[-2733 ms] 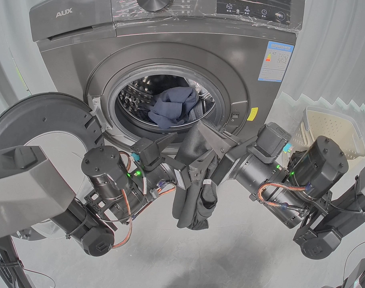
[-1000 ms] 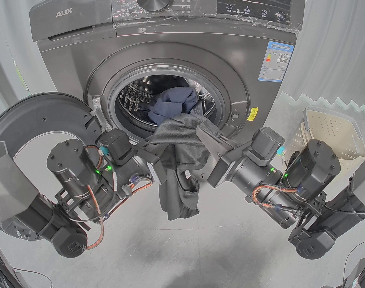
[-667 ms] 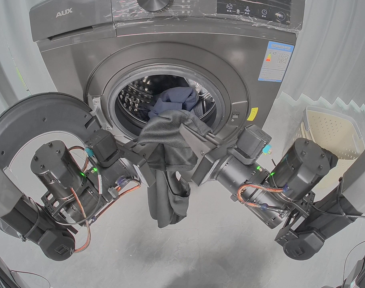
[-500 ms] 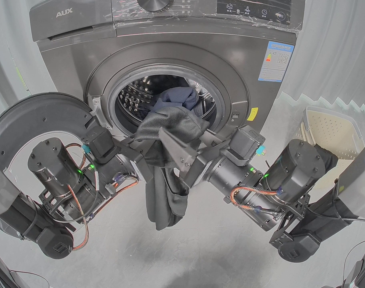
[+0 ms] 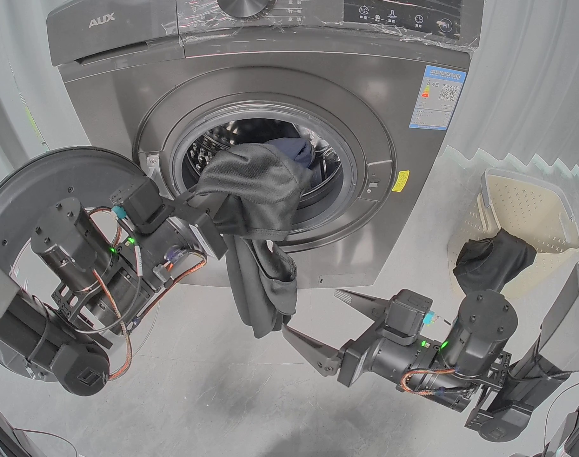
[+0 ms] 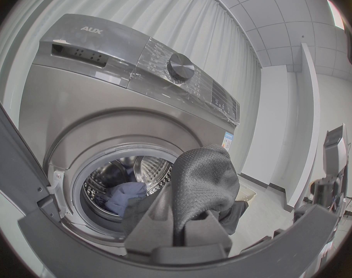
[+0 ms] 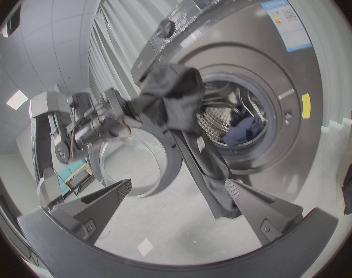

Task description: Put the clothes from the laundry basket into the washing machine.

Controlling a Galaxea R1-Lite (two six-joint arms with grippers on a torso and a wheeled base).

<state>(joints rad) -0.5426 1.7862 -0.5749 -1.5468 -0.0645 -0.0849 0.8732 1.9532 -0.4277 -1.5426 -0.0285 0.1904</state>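
Observation:
A dark grey garment (image 5: 254, 176) hangs from my left gripper (image 5: 208, 216), which is shut on it just left of the washing machine's drum opening (image 5: 331, 160). The cloth's top bulges in front of the opening and its tail (image 5: 264, 299) dangles toward the floor. In the left wrist view the fingers (image 6: 201, 228) pinch the grey garment (image 6: 205, 178). A blue garment (image 5: 297, 149) lies inside the drum. My right gripper (image 5: 312, 315) is open and holds nothing, to the right of the hanging tail's lower end. The laundry basket (image 5: 537, 207) stands at the right.
The round washer door (image 5: 61, 179) stands swung open on the left, behind my left arm. A black garment (image 5: 492, 261) hangs over the basket's near edge. Bare grey floor (image 5: 207, 401) lies in front of the machine.
My right gripper let go of the grey garment, opened and dropped down and back toward the floor. My left gripper lifted the garment up and leftward to the drum opening.

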